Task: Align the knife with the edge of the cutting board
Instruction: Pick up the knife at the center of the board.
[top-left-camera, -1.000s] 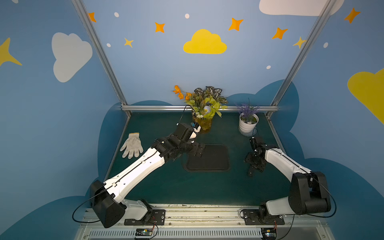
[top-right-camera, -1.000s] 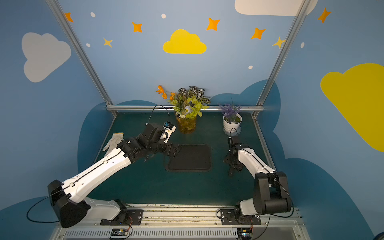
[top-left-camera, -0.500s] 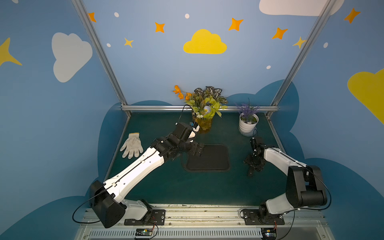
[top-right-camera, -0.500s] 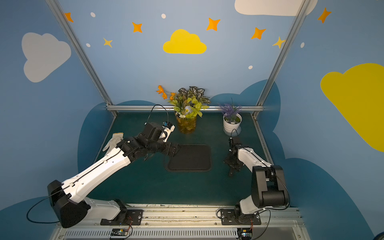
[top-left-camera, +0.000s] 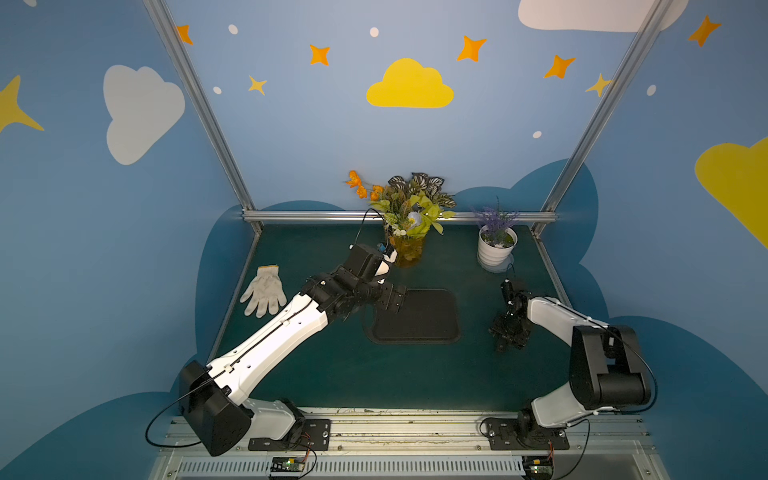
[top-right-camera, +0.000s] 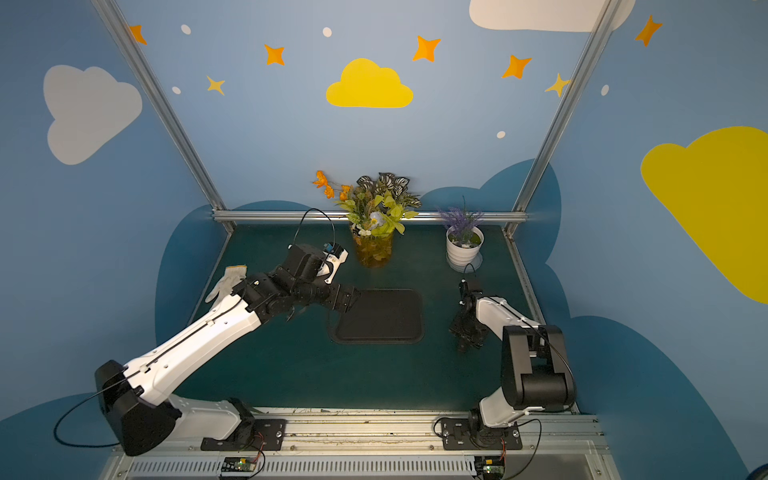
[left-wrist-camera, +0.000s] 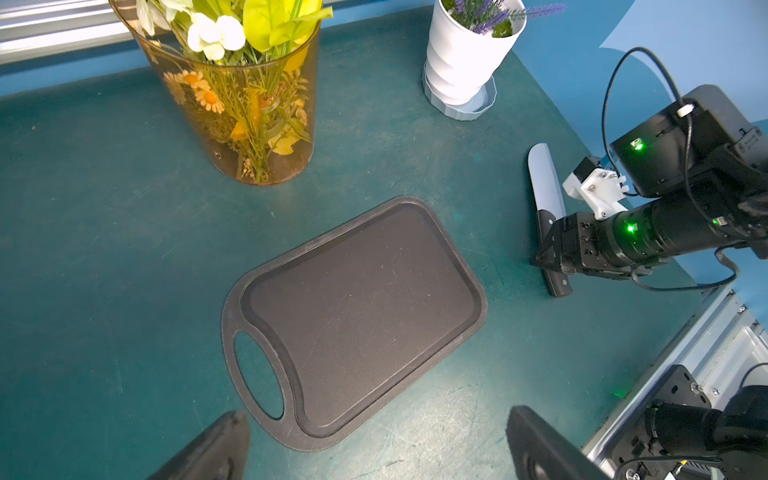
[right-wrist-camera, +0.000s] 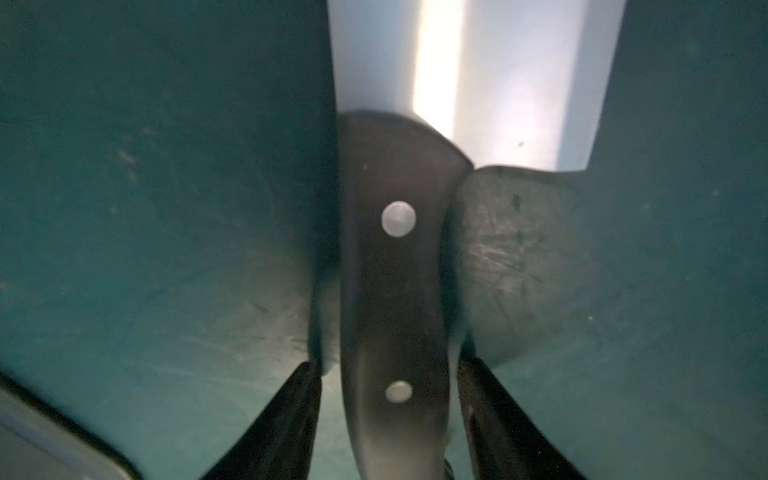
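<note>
Right claw (right-wrist-camera: 388, 363) straddles the knife handle (right-wrist-camera: 395, 270), a gap showing; left claw (left-wrist-camera: 378, 415) spread wide

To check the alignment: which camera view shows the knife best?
The left wrist view: the knife lies apart from the cutting board, blade and handle end visible. The right wrist view shows only the handle and blade base, inside the right hand. In both top views that hand mostly hides it.
</note>
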